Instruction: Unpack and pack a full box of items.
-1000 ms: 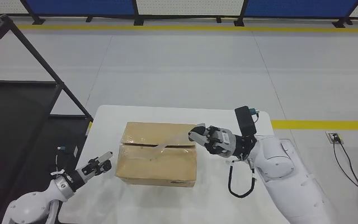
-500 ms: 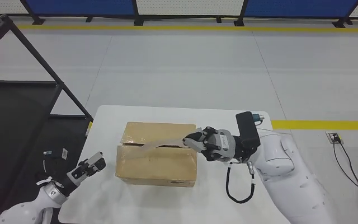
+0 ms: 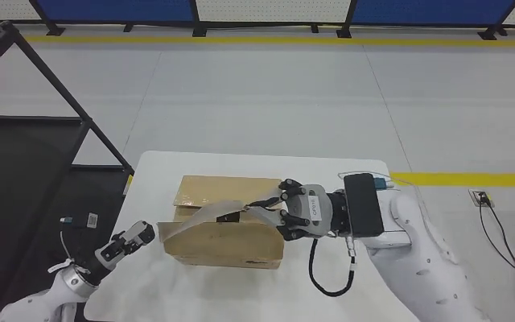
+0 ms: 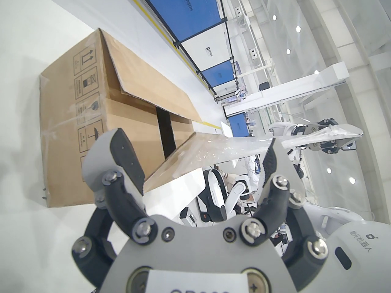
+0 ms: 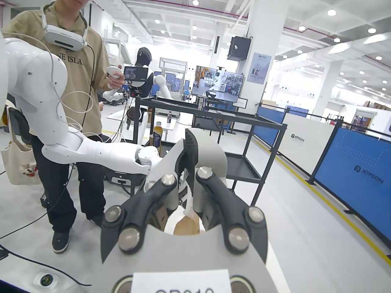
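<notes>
Where the cardboard box [image 3: 229,241] stands on the white tabletop [image 3: 322,169], it occupies the left half. Its long sides run parallel to the near edge, and bare surface separates it from the right edge.

Condition of box: the top seam is parted. A dark gap shows between the two top flaps. The far flap lies down, while the near flap is tilted upward along the seam. The left end face carries printed handling symbols, and it is the face seen in the left wrist view.

Tape: a strip of clear tape [image 3: 213,211] is drawn off the box top. It runs from the near flap at the box's left end, across the seam, to the right end of the box. In the left wrist view the tape [image 4: 244,149] carries on from the raised flap's edge as a taut, glossy band.

Right gripper [image 3: 282,216]: positioned above the right end of the box top, it is clenched on the free end of the tape. The right wrist view confirms this, as the fingers [image 5: 189,153] are pressed close together with a wisp of tape between them and a patch of brown cardboard below.

Left gripper [image 3: 138,235]: located over the tabletop just inside the left edge, toward the near left corner. It is near the box's left end but apart from it, and faces that end. It is released, with jaws spread wide and nothing between them.
</notes>
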Controlling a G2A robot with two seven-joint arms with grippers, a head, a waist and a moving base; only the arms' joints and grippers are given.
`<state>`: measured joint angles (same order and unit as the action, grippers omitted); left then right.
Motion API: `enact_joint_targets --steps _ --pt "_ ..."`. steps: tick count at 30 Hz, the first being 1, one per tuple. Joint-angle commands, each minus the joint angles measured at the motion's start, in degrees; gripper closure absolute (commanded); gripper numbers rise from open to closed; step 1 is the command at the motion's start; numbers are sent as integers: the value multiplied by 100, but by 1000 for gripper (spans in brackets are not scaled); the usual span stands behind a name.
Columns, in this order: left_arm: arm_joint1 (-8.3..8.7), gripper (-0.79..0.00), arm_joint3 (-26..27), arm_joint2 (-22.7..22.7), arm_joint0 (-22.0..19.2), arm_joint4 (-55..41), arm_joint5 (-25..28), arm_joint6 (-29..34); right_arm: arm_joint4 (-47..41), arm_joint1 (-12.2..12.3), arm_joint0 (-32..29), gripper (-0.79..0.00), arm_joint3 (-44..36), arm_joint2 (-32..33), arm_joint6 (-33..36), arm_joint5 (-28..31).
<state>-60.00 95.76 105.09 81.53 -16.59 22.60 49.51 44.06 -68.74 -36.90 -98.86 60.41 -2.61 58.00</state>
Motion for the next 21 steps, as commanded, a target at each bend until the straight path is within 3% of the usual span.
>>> enact_joint_targets --steps 1,16,21 --pt "6 -785 49 18 43 -36 29 2 75 5 50 0 -13 -27 -92 0" --pt "57 -785 119 118 267 -182 326 151 -173 -40 289 0 -60 -120 -531 0" --pt "80 -785 291 169 447 -710 416 597 -206 -54 408 0 -45 -126 -429 -6"
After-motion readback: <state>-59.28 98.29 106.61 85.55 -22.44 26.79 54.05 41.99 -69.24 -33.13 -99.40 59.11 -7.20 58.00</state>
